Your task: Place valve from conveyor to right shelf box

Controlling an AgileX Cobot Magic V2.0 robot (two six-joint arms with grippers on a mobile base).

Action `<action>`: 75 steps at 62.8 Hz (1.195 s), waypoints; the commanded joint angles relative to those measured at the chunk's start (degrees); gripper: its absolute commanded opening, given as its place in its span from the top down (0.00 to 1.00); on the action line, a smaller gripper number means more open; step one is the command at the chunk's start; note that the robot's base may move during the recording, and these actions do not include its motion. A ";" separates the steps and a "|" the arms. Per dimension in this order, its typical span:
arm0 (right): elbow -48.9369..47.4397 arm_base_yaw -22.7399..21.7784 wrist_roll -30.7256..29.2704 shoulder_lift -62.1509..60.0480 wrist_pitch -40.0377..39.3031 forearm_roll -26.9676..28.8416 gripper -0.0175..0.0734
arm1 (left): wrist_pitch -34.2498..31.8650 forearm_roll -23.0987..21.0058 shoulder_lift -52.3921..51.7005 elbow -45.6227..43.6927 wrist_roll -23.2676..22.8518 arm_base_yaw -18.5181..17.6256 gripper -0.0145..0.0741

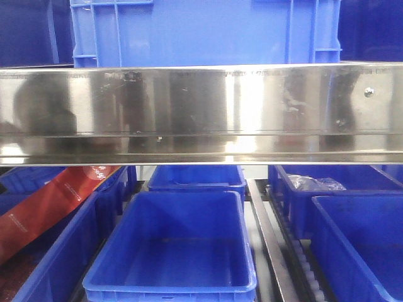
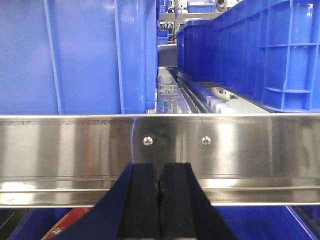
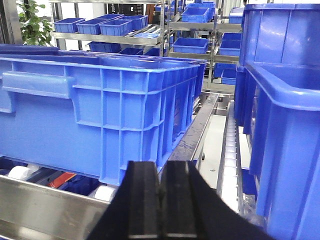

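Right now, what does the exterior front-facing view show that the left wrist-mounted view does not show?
Only the front-facing view shows the empty blue box on the lower level, a red package at the left, and a clear plastic bag in a box at the right. Only the left wrist view shows the left gripper, shut with nothing held, and two screws in the rail. Both show the shiny steel shelf rail with blue crates standing above it.
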 commanded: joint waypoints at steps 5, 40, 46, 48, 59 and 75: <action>0.13 -0.24 -0.11 -0.22 -1.35 -0.49 0.98 | -1.08 -0.40 -0.32 -0.07 0.11 0.07 0.96; 1.75 -7.87 8.68 -1.72 -0.67 -7.30 0.98 | -1.08 -0.40 -0.32 -0.07 0.11 0.07 0.96; 4.24 -12.30 8.94 -4.09 -0.67 -7.30 0.98 | -1.08 -0.40 -0.32 -0.07 0.11 0.07 0.96; 5.60 -13.70 8.94 -4.98 -0.67 -7.17 0.98 | -1.08 -0.40 -0.32 -0.07 0.11 0.07 0.96; 12.69 -18.04 8.94 -11.29 -0.79 -5.29 0.98 | -1.08 -0.40 -0.32 -0.07 0.11 0.07 0.96; 21.40 -18.39 8.94 -16.04 -3.37 -5.16 0.98 | -1.08 -0.40 -0.32 -0.07 0.11 0.07 0.96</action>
